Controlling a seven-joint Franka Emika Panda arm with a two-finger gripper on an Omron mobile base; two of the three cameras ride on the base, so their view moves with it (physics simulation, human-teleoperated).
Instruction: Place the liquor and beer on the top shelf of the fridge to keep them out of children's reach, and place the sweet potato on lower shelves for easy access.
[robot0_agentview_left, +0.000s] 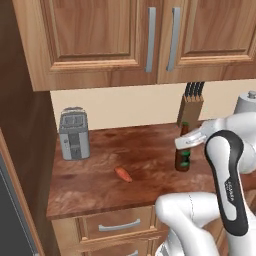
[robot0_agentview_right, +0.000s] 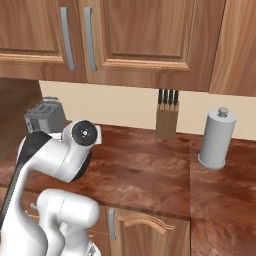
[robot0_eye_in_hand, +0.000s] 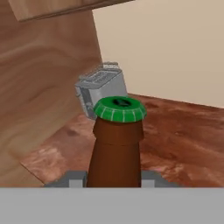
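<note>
The beer (robot0_eye_in_hand: 116, 148) is clamped at its neck by the gripper (robot0_eye_in_hand: 114, 180); it should be lifted straight, kept upright.

1. Beer (robot0_agentview_left: 183, 159): dark brown glass, green label; in the hand view a reddish-brown neck (robot0_eye_in_hand: 116, 153) and a green cap (robot0_eye_in_hand: 120, 108) with pale ribbing.
2. Sweet potato (robot0_agentview_left: 123, 174): orange-red.
3. Counter (robot0_agentview_left: 145, 155): mottled reddish-brown.
4. Toaster (robot0_agentview_left: 74, 133): grey, darker slots on top.
5. Knife block (robot0_agentview_right: 166, 124): light brown wood, black handles.
6. Cabinets (robot0_agentview_left: 95, 40): warm brown wood grain, grey handles.
7. Wall (robot0_agentview_left: 130, 105): cream.
8. Canister (robot0_agentview_right: 216, 138): plain grey.
</note>
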